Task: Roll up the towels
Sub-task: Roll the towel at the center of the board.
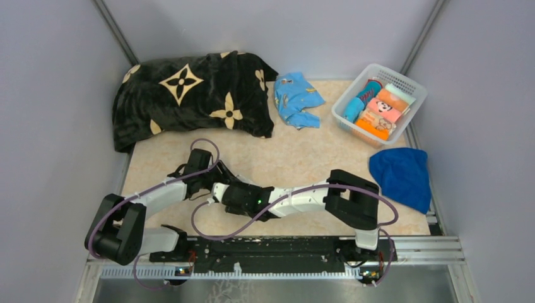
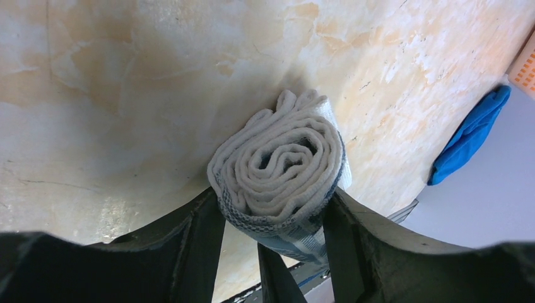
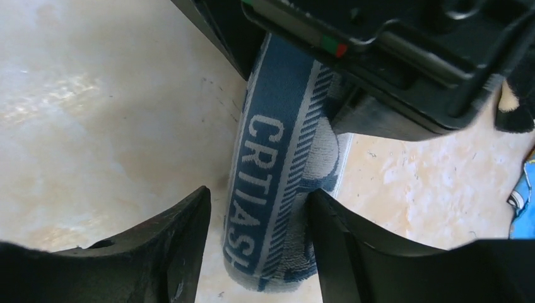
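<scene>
White towel (image 2: 277,170) rolled, clamped in left end effector (image 2: 271,211).

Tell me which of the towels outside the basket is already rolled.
The white towel with dark-blue print, wound into a tight spiral. The royal-blue towel lies flat and the small light-blue towel lies loose and crumpled.

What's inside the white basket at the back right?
The basket holds rolled cloths: a turquoise roll, a pink-orange roll with a cartoon face, and a pale roll. Anything beneath them is covered.
</scene>
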Robot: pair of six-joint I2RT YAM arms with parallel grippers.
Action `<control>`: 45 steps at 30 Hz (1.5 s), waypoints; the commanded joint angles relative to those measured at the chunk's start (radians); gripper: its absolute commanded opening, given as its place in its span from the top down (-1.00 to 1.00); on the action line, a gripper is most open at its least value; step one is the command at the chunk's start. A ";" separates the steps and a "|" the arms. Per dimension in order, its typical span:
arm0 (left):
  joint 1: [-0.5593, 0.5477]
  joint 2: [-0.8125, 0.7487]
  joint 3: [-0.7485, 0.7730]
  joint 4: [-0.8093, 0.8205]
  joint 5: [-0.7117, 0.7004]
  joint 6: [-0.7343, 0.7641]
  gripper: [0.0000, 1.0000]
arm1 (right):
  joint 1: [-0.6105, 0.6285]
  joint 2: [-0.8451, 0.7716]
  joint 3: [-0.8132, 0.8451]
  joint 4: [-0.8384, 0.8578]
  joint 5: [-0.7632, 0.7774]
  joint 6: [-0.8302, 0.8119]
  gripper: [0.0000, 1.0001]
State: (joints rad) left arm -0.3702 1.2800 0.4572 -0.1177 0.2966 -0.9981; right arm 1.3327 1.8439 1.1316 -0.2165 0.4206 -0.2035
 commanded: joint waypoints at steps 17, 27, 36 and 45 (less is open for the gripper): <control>0.005 -0.131 0.029 -0.170 -0.109 0.048 -0.63 | -0.229 0.034 -0.043 -0.088 -0.617 0.167 0.27; 0.005 -0.026 0.015 -0.065 -0.069 0.042 -0.46 | -0.299 0.068 -0.029 -0.071 -0.796 0.231 0.28; 0.004 0.086 0.026 -0.040 -0.068 0.061 -0.13 | -0.293 0.061 0.010 -0.086 -0.638 0.283 0.01; 0.004 0.103 0.027 -0.058 -0.071 0.065 -0.09 | -0.211 0.070 0.115 -0.144 -0.344 0.249 -0.13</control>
State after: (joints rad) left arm -0.3664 1.3457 0.5037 -0.1001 0.2829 -0.9695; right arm 1.0847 1.8683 1.1851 -0.2871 -0.0444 0.0525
